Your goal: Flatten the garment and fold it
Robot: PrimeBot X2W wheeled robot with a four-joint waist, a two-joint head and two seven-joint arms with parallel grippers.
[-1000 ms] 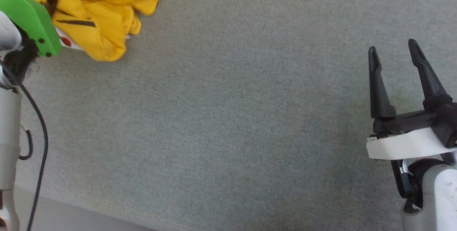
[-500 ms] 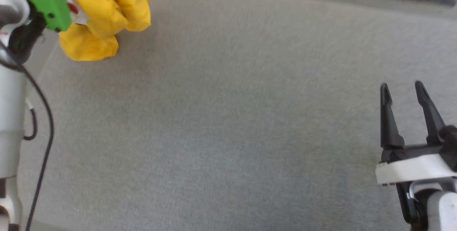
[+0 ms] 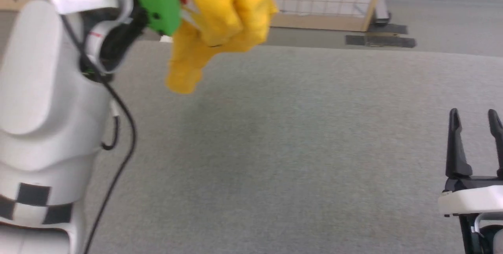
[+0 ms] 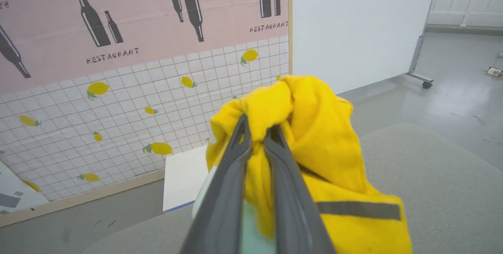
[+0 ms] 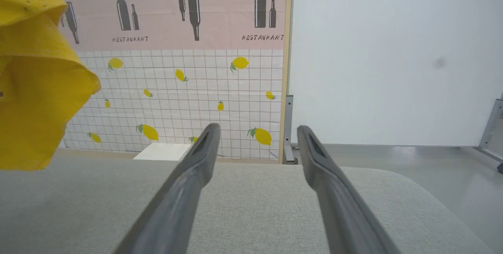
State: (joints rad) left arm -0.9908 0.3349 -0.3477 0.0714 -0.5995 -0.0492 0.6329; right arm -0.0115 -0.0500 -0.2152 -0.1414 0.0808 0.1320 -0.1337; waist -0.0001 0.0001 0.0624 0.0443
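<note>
Garment [image 4: 334, 136] hangs bunched and yellow, clamped in left pincer [image 4: 258, 126]; right pincer [image 5: 258, 128] gapes empty.

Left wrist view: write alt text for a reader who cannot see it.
The left gripper, its two dark fingers nearly together, pinches a bunched yellow T-shirt with a dark stripe. Below and behind it lies a grey padded surface; further back stands a panel printed with lemons, bottles and the word RESTAURANT, beside a plain white board.
</note>
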